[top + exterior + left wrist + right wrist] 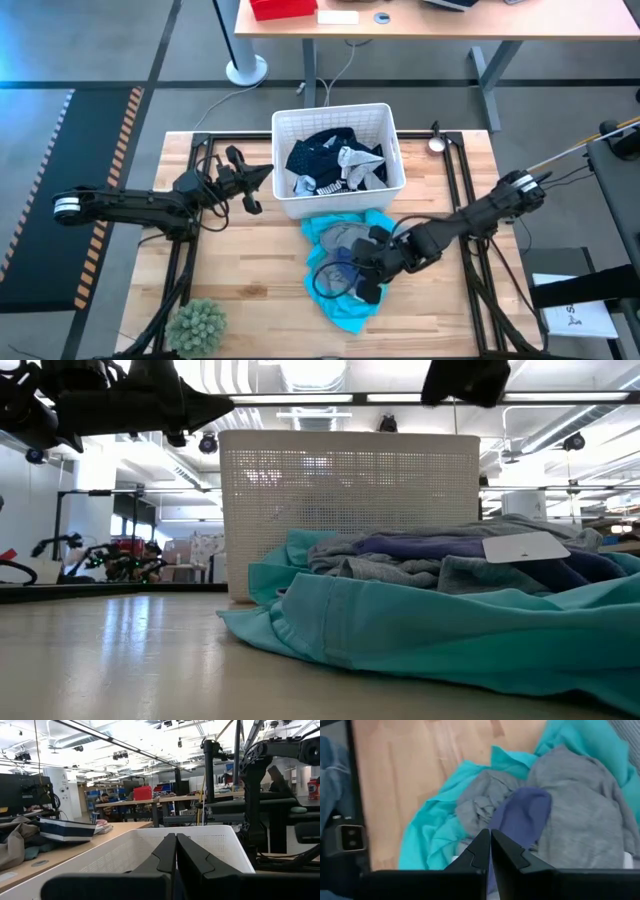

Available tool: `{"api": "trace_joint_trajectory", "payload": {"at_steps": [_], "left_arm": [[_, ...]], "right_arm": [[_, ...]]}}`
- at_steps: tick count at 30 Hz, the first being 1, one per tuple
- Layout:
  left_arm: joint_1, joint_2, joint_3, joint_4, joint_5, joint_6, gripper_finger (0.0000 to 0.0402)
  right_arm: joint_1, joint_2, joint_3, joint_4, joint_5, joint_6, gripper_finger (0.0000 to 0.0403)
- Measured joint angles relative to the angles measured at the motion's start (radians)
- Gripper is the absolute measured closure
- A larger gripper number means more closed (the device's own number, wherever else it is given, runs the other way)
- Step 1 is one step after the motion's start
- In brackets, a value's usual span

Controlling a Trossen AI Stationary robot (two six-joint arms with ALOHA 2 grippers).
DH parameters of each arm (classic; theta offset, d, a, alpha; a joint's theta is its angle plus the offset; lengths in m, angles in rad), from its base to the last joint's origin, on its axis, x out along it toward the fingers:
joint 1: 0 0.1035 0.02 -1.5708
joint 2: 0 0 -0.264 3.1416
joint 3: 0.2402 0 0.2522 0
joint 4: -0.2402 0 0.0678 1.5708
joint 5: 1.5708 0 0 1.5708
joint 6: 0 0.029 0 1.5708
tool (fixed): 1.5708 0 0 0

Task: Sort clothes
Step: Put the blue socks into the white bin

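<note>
Meanwhile, the right gripper [368, 287], jaws pressed together, hovers over the grey garment [580, 810] on the turquoise cloth [350, 312]; the left gripper [262, 178], likewise closed, sits beside the basket [335, 122].

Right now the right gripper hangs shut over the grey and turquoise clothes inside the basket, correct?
Not quite. The right gripper is shut over the grey garment and turquoise garment, but the high view shows that pile on the table, in front of the white basket.

Place: open lab or workshop hall.
Ceiling: exposed ducts [75, 740] and strip lights [300, 398], upper frame.
Furniture: long workbenches [165, 800], mid-frame.
Floor: hazard-striped mat [110, 160], left.
</note>
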Motion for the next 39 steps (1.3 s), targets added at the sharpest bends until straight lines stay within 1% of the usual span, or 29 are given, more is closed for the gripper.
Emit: {"api": "trace_joint_trajectory", "payload": {"at_steps": [7,11,15,17,20,24,28,32,39], "left_arm": [[0.0,0.0,0.0,-0.002,0.0,0.0,0.0402],[0.0,0.0,0.0,-0.004,0.0,-0.008,0.0402],[0.0,0.0,0.0,-0.01,0.0,-0.008,0.0402],[0.0,0.0,0.0,-0.01,0.0,-0.008,0.0402],[0.0,0.0,0.0,-0.012,0.0,-0.008,0.0402],[0.0,0.0,0.0,-0.018,-0.001,-0.008,0.0402],[0.0,0.0,0.0,-0.019,-0.001,-0.008,0.0402],[0.0,0.0,0.0,-0.022,-0.001,-0.008,0.0402],[0.0,0.0,0.0,-0.026,-0.002,-0.008,0.0402]], "right_arm": [[-0.034,0.019,-0.031,0.004,-0.006,0.0,0.0403],[-0.054,0.056,-0.032,0.027,-0.061,-0.034,0.0392],[-0.071,0.095,-0.032,0.095,-0.084,-0.099,0.036],[-0.083,0.1,-0.032,0.123,-0.117,-0.13,0.0339],[-0.1,0.107,-0.032,0.142,-0.155,-0.136,0.0304],[-0.108,0.115,-0.032,0.138,-0.157,-0.142,0.0259],[-0.119,0.13,-0.034,0.139,-0.157,-0.168,0.0225],[-0.133,0.177,-0.047,0.139,-0.149,-0.2,0.0208],[-0.143,0.266,-0.047,0.14,-0.152,-0.212,0.0207]]}}
